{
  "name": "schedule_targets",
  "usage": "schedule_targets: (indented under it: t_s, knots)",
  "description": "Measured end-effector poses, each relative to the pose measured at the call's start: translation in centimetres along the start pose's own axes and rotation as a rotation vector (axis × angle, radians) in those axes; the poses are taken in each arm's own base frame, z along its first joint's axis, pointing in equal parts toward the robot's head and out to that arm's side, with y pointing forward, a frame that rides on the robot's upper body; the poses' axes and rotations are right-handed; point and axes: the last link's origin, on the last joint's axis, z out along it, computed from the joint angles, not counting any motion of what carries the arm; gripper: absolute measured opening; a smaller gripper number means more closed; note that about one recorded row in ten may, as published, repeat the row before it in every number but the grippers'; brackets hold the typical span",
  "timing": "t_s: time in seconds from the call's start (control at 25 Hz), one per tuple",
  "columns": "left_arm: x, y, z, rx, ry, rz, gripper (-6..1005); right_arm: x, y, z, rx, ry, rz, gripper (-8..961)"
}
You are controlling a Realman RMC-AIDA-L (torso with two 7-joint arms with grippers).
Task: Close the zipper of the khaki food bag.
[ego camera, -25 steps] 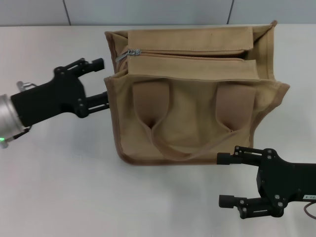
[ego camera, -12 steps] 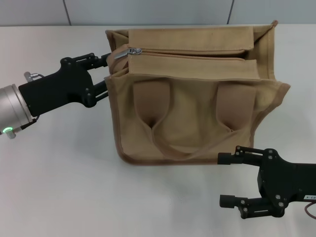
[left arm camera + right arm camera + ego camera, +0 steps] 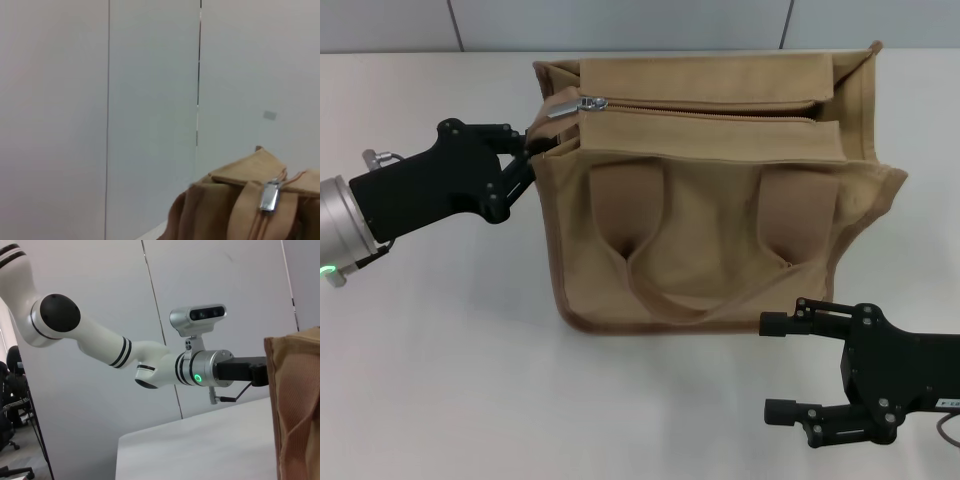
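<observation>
1. Your khaki food bag [image 3: 720, 190] stands on the white worktop [image 3: 450, 370], its handles facing the robot.
2. The zipper [image 3: 710, 113] runs across the bag's top; its silver pull tab [image 3: 565, 107] lies at the robot's left end.
3. Your left claw [image 3: 523, 148] presses against the bag's left upper corner, just below the tab; how far it is parted you cannot tell.
4. Your right claw [image 3: 772, 367] hangs spread wide and holding nothing, near the bag's front right corner.
</observation>
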Motion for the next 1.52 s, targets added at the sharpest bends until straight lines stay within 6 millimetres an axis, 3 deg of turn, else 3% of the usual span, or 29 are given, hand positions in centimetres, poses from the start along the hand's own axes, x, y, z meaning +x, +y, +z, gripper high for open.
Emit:
schedule_targets:
  t_s: [0.28, 0.48, 0.84, 1.04, 1.36, 1.52]
  knots:
    - [0.8, 0.2, -0.9, -0.012, 0.059, 0.008, 41, -0.7, 0.5, -0.3, -0.016, -0.057, -0.002, 817]
    - [2.0, 0.4, -0.6, -0.039, 0.133, 0.008, 41, -1.6, 0.5, -0.7, -0.014, -0.12, 0.016, 818]
    - [4.1, 1.0, 2.8, -0.157, 0.197, 0.021, 41, -4.1, -1.1, -0.2, -0.048, -0.175, 0.14, 818]
    - [4.1, 1.0, 2.7, -0.15, 0.204, 0.023, 41, -5.8, -2.3, 0.3, -0.075, -0.19, 0.204, 818]
    - [4.1, 0.9, 2.2, -0.126, 0.221, 0.021, 41, -10.3, -5.4, 0.2, -0.089, -0.159, 0.278, 817]
    - [4.1, 0.9, 2.3, -0.127, 0.223, 0.022, 41, -11.9, -7.4, 1.9, -0.061, -0.118, 0.276, 817]
